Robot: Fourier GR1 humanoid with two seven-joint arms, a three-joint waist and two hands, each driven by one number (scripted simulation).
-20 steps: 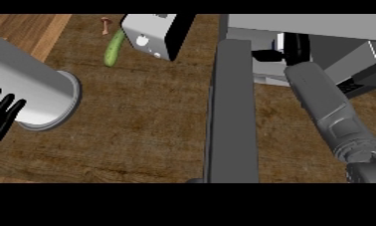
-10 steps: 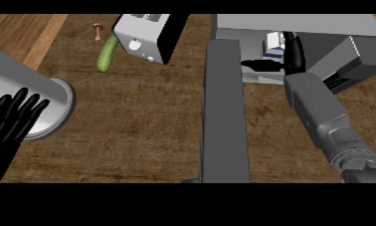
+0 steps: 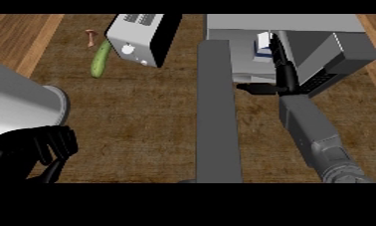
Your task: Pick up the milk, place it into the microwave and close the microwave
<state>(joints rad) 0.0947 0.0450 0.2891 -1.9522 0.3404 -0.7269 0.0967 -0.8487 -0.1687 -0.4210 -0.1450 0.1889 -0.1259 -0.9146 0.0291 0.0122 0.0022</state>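
Observation:
The milk carton [image 3: 262, 47], white with a blue patch, stands inside the grey microwave [image 3: 316, 26] at the upper right. My right hand [image 3: 282, 65] reaches into the microwave's opening. Its straight fingers lie along the carton's right side, and its thumb [image 3: 255, 88] sticks out to the left, clear of the carton. The microwave door [image 3: 217, 115] hangs open as a long grey slab running down the middle of the view, just left of my right forearm [image 3: 316, 135]. At the lower left edge my left hand [image 3: 40, 145] rests with relaxed fingers and holds nothing.
A white and black box-shaped appliance [image 3: 136, 41] stands at the top centre-left. Beside it on the wooden counter [image 3: 140, 120] lie a green cucumber [image 3: 98, 61] and a small reddish mushroom [image 3: 91, 36]. A large grey cylinder [image 3: 29, 105] stands at the left edge, just above my left hand.
My right hand has drawn back down, partly out of the microwave, and the milk now shows beside its fingers. The left hand sits further in from the left edge, its fingers less spread.

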